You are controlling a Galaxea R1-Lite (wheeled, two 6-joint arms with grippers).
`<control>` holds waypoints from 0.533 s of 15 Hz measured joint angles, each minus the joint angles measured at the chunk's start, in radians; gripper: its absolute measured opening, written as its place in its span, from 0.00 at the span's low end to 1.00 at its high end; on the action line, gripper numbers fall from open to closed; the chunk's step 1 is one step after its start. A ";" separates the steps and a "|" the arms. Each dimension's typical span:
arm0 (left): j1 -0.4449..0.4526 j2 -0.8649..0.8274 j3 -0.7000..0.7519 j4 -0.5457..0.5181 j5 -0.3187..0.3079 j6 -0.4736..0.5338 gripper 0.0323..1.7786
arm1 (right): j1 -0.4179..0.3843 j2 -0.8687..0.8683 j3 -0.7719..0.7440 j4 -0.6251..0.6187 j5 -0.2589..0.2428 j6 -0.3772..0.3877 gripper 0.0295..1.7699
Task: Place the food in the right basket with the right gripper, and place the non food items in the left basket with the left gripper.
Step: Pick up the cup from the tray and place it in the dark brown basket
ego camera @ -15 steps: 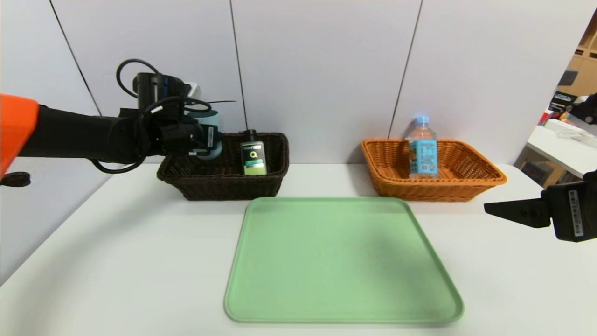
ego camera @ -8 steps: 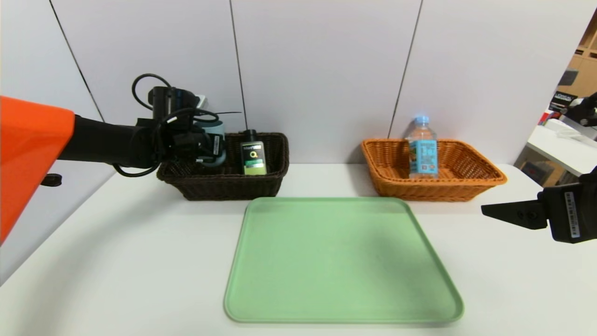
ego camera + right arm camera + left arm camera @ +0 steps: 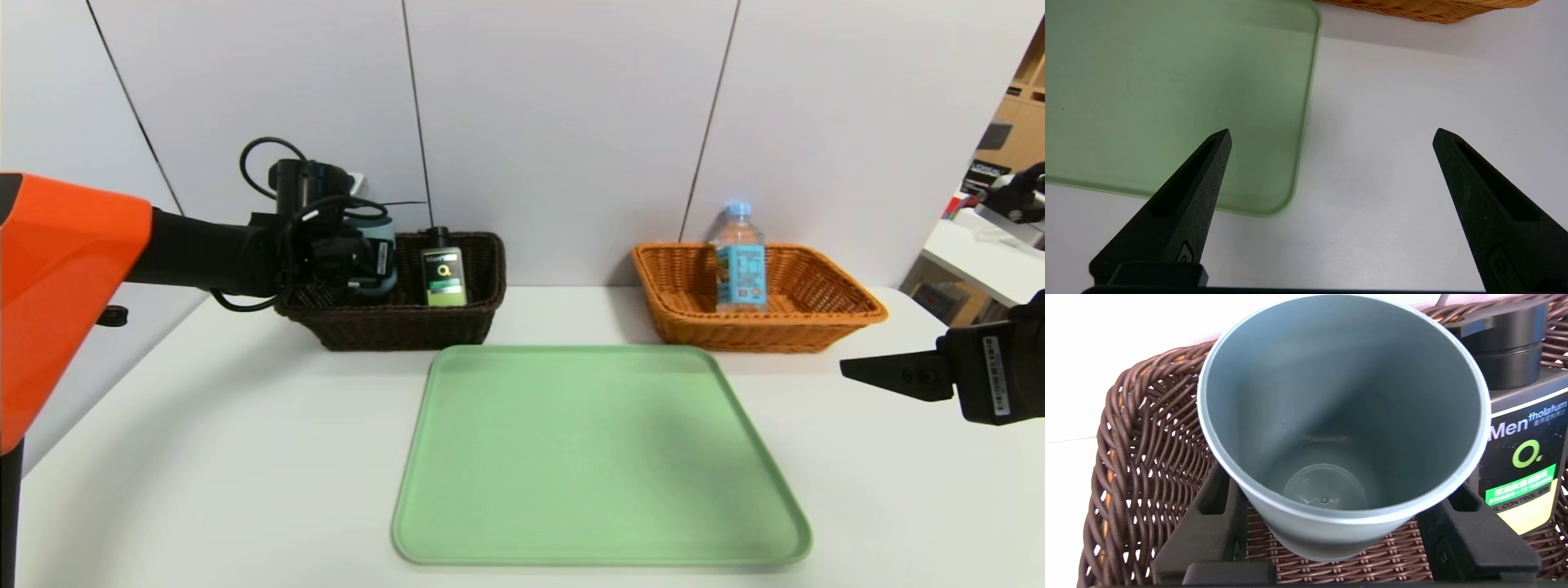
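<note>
Nearest me, on the white table (image 3: pixel 204 457), lies a pale green tray (image 3: pixel 600 457) with nothing on it. Off its right edge the right gripper (image 3: pixel 865 371) hangs above the bare table, its two pointed fingers (image 3: pixel 1192 196) spread wide apart and holding nothing; from its own camera one fingertip sits over the tray's corner and the other over plain tabletop.

Behind the tray, two baskets stand against the wall. On the right is the orange basket (image 3: pixel 824 314), and the clear water bottle (image 3: pixel 739 261) with its light blue cap stands upright inside it, toward its left half, well apart from the right gripper.

On the left is the dark brown basket (image 3: pixel 400 327). The black pump bottle (image 3: pixel 443 273) with the green label stands upright in it, in its right half. Just beside that bottle, over the basket's left part, the left gripper (image 3: pixel 371 265) reaches in from the side, clamped on the blue-grey cup (image 3: pixel 377 237). From the wrist camera the cup (image 3: pixel 1339 428) sits between the two black fingers (image 3: pixel 1470 535), one finger on each side of its lower wall, mouth toward the lens and empty. The cup is within the basket's woven walls (image 3: pixel 1147 465); whether its base touches the basket floor I cannot tell. The pump bottle (image 3: pixel 1523 457) stands close by the cup's rim.
</note>
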 joint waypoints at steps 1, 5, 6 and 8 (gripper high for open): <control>0.000 0.001 -0.002 0.000 0.001 0.000 0.62 | 0.000 0.001 0.000 0.000 0.001 0.000 0.96; 0.000 0.004 -0.008 0.001 0.006 0.001 0.62 | 0.000 0.003 0.000 0.000 0.013 0.001 0.96; 0.000 0.004 -0.010 0.001 0.006 0.001 0.62 | 0.000 0.003 0.000 0.000 0.013 0.001 0.96; 0.000 0.004 -0.012 0.001 0.006 0.001 0.62 | 0.000 0.003 0.000 0.000 0.014 0.000 0.96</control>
